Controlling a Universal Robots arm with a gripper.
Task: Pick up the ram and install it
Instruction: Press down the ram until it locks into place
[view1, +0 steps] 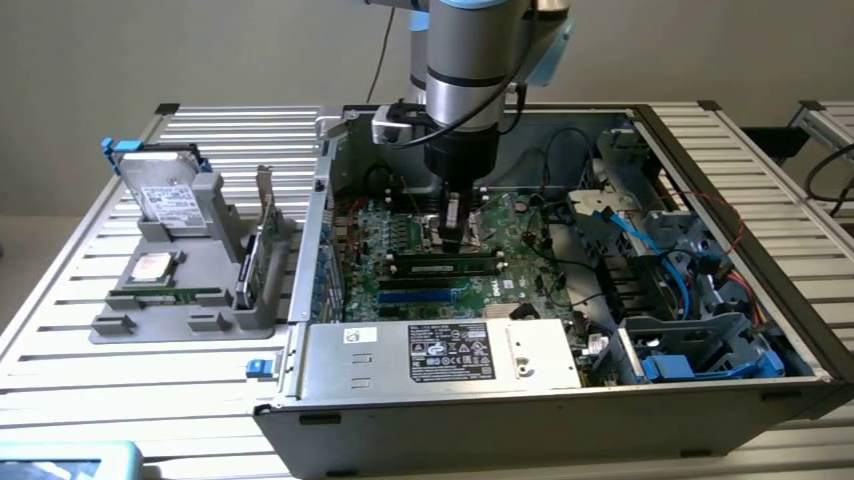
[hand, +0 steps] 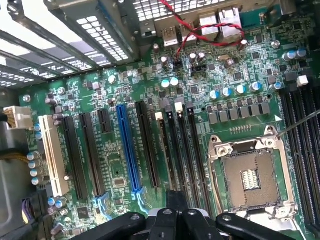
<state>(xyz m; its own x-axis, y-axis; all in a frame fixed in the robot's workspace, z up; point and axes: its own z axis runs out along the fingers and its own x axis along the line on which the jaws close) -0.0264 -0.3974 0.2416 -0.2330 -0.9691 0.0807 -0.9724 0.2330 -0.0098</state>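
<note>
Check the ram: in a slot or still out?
In. The ram lies level along a slot on the motherboard inside the case, with the shut gripper right above it. Full seating: cannot tell.

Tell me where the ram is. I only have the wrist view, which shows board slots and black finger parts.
Observer: In the exterior view the ram lies lengthwise on the motherboard, inside the open computer case.
Operator: And the gripper?
Observer: The gripper is shut, with its tip just above the ram's middle. I cannot tell if they touch.
Operator: Anything outside the case?
Observer: A grey holder on the exterior view's left, with a hard drive standing in it.
</note>
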